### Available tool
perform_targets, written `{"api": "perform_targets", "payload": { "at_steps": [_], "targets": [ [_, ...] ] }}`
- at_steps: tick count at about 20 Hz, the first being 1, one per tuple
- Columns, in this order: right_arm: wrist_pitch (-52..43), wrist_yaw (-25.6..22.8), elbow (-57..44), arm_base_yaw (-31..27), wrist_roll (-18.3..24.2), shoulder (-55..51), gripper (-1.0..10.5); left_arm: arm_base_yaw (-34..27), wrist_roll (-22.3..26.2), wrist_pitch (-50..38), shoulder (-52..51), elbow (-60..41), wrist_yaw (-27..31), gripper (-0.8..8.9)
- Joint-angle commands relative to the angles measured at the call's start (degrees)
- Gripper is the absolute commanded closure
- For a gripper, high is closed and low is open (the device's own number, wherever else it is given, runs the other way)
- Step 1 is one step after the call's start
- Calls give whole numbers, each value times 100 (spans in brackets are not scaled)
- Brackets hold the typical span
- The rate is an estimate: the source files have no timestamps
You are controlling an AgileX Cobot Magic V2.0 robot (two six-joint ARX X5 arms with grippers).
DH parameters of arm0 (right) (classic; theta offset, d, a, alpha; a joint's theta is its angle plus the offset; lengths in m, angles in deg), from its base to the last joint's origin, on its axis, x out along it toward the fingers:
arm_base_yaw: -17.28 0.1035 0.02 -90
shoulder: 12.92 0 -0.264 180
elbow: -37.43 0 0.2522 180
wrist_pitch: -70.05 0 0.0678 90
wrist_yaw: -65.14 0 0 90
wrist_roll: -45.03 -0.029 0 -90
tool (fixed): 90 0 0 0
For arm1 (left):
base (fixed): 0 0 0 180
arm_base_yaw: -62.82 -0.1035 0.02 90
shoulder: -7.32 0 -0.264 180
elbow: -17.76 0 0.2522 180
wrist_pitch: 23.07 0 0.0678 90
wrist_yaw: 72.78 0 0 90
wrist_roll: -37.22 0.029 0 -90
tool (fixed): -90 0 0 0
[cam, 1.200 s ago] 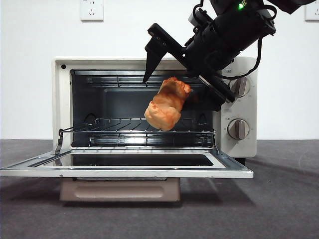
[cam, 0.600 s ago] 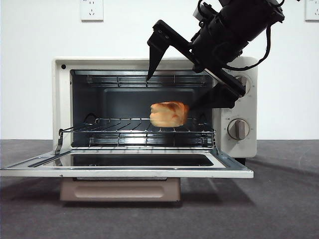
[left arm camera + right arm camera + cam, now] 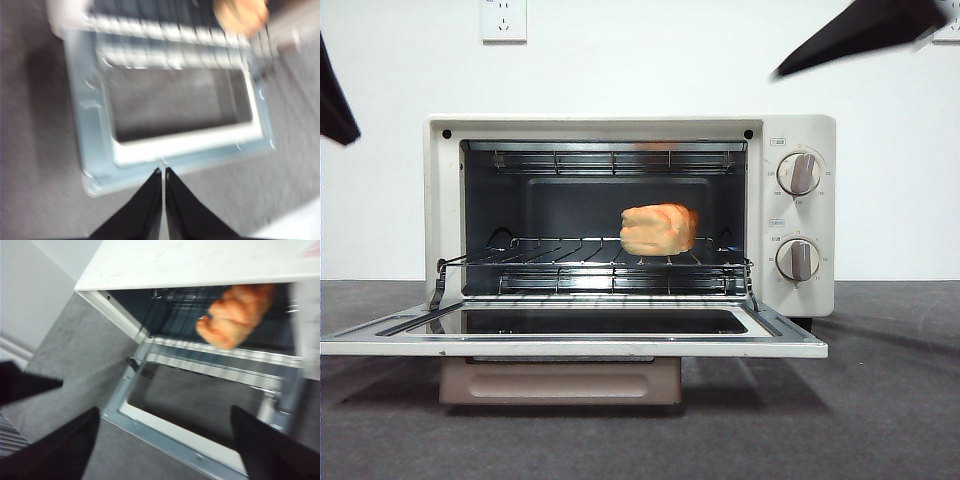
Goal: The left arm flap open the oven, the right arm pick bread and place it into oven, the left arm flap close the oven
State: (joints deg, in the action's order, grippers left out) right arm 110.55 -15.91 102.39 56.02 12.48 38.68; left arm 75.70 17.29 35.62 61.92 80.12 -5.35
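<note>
The cream-white oven stands with its door flapped down flat. The orange-tan bread lies on the wire rack, right of the middle, with no gripper touching it. It also shows in the right wrist view and, blurred, in the left wrist view. My right gripper is open and empty, drawn back above and in front of the oven. In the front view it is a blurred black tip at the top right. My left gripper is shut and empty, above the door's front edge.
The oven stands on a dark grey tabletop against a white wall. Two round knobs are on its right panel. The left arm shows as a black tip at the top left edge of the front view.
The right gripper let go of the bread, which now rests on the rack, then pulled up and right out of the oven mouth. A black arm tip has appeared at the top left.
</note>
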Motion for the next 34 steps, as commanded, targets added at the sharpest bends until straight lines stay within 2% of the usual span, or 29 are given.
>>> {"api": "perform_targets", "payload": {
  "at_steps": [1,3,7,13,16,18,22,27,29,32,34],
  "targets": [
    [492,-109,68,39,509,-590,658,-533,319,-122,509,42,-275,799],
    [1084,-225,68,42,756,-1217,756,-925,210,-542,927,-208,-811,799],
    [1969,-487,68,39,793,-2094,899,-1040,151,-1082,1443,-911,-953,799],
    [2173,-481,68,42,778,-2481,901,-1023,50,-1674,1473,-1965,-855,799],
    [2173,-356,68,46,916,-2476,901,-1019,-31,-1819,1491,-2083,-970,799],
    [2173,-133,68,46,968,-2476,901,-1019,-92,-1978,1521,-2083,-1241,799],
    [2175,7,68,46,966,-2476,900,-1019,-227,-2190,1606,-2083,-1552,799],
    [2175,9,68,46,940,-2476,901,-1021,-481,-2457,1613,-2081,-2070,799],
    [2175,9,68,46,918,-2476,900,-1040,-682,-2669,1613,-2081,-2356,799],
    [2175,24,68,46,879,-2476,901,-1145,-1287,-3292,1606,-1996,-2857,798],
    [2175,28,68,46,855,-2476,900,-1217,-1707,-3757,1596,-1847,-2872,798]
  ]
}}
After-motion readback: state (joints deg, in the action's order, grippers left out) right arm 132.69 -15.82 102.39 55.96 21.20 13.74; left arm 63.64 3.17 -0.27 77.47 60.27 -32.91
